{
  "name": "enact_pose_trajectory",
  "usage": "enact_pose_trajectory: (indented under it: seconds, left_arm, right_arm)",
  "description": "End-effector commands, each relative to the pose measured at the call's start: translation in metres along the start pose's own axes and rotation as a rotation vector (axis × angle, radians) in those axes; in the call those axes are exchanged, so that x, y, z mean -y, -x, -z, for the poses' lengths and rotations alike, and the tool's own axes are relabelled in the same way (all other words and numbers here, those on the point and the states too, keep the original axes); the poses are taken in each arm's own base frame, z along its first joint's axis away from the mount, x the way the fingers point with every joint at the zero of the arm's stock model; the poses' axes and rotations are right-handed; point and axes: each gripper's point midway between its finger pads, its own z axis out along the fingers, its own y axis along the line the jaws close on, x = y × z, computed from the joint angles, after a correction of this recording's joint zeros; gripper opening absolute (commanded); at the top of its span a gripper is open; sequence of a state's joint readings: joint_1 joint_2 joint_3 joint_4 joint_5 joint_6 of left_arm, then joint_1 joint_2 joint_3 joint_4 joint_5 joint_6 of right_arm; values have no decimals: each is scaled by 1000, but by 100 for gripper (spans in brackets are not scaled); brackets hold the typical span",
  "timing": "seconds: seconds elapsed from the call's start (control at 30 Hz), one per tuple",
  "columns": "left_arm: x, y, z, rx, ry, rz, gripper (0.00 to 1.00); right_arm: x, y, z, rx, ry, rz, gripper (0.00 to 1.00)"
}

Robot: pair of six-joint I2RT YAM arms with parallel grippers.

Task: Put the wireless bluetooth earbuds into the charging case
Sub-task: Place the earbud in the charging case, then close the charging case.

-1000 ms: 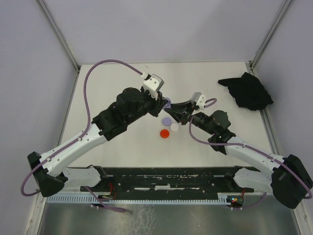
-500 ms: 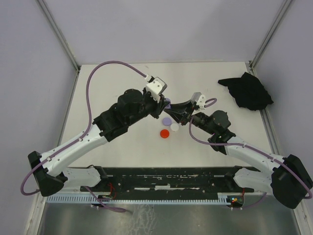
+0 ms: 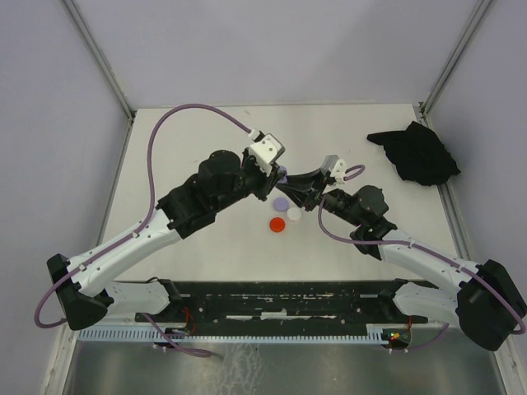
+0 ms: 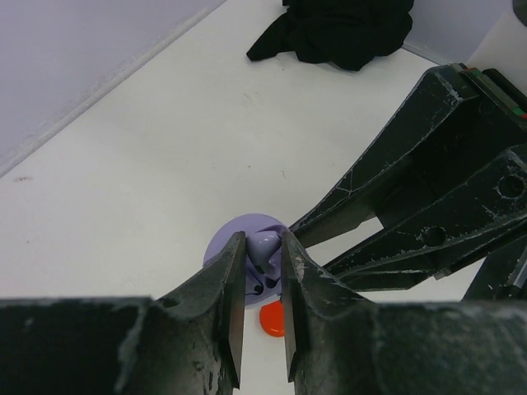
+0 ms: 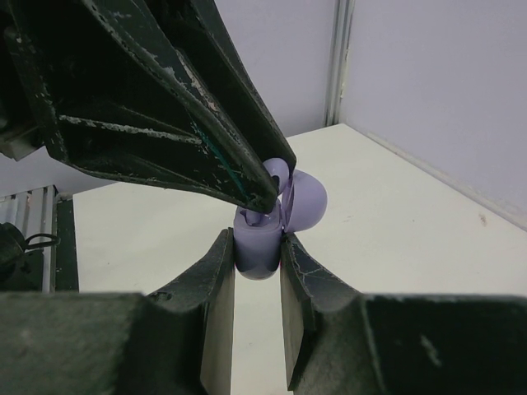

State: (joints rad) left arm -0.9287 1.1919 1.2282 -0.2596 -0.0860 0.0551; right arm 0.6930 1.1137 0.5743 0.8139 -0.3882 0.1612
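The left claw (image 4: 263,243) is pinched on a lilac earbud (image 4: 265,252), which it holds at the mouth of the open lilac charging case (image 5: 257,253). The right claw (image 5: 257,240) clamps that case by its sides, with the lid (image 5: 306,204) tipped back. On the desk (image 3: 189,148), just nearer the arm bases than the case, lie a lilac disc (image 3: 281,203), a white disc (image 3: 294,214) and a red disc (image 3: 278,224). A black cloth (image 3: 416,152) lies well off to the case's right.

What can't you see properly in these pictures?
- Left wrist view: flat red round disc, mostly behind the fingers of the left end effector.
- Right wrist view: round lilac plastic case's inside, blocked by those fingers, so the tiny lilac hooked earbud's seating is unclear.
- Top view: earbud too small to pick out.
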Motion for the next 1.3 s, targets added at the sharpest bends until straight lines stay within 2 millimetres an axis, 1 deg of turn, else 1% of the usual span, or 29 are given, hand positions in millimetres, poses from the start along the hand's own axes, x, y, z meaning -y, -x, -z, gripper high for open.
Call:
enact_pose_trajectory:
  seconds: [0.0, 0.13, 0.23, 0.33, 0.37, 0.43, 0.57, 0.67, 0.77, 0.8, 0.97, 1.07, 1.2, 1.27]
  left_arm:
    - [10, -2, 2, -24, -64, -49, 29]
    - [14, -8, -1, -45, -83, -44, 33]
    - [13, -13, -2, -60, -74, -34, 35]
    - [12, -14, -3, -59, -66, -12, 37]
    - [11, -14, -3, -56, -62, -2, 40]
    - [11, -9, -2, -43, -59, 22, 47]
    - [6, 8, 4, -4, -54, 61, 62]
    - [-4, 22, 12, 28, -64, 114, 68]
    - [-15, 34, 22, 68, -92, 172, 71]
    - [-21, 36, 25, 76, -93, 184, 72]
    - [-28, 41, 35, 95, -182, 253, 76]
    - [-25, 41, 37, 93, -260, 294, 78]
    - [-16, 40, 34, 75, -369, 334, 79]
    - [-17, 37, 29, 61, -391, 363, 79]
  right_arm:
    - [-9, 52, -5, 148, 40, 45, 2]
    - [-11, 53, -6, 157, 49, 35, 2]
    - [-11, 52, -6, 159, 50, 26, 2]
    - [-11, 52, -6, 162, 52, 18, 2]
    - [-12, 52, -7, 160, 55, 16, 2]
    - [-11, 51, -7, 158, 56, 14, 2]
    - [-9, 46, -7, 142, 50, 7, 2]
    - [-6, 43, -6, 134, 45, 2, 2]
    - [-1, 42, -4, 132, 37, -13, 2]
    - [0, 43, -4, 135, 41, -19, 2]
    - [4, 44, -5, 148, 74, -62, 2]
    - [3, 46, -6, 152, 96, -65, 2]
    - [-1, 48, -9, 144, 135, -65, 2]
    - [-3, 49, -11, 141, 154, -70, 2]
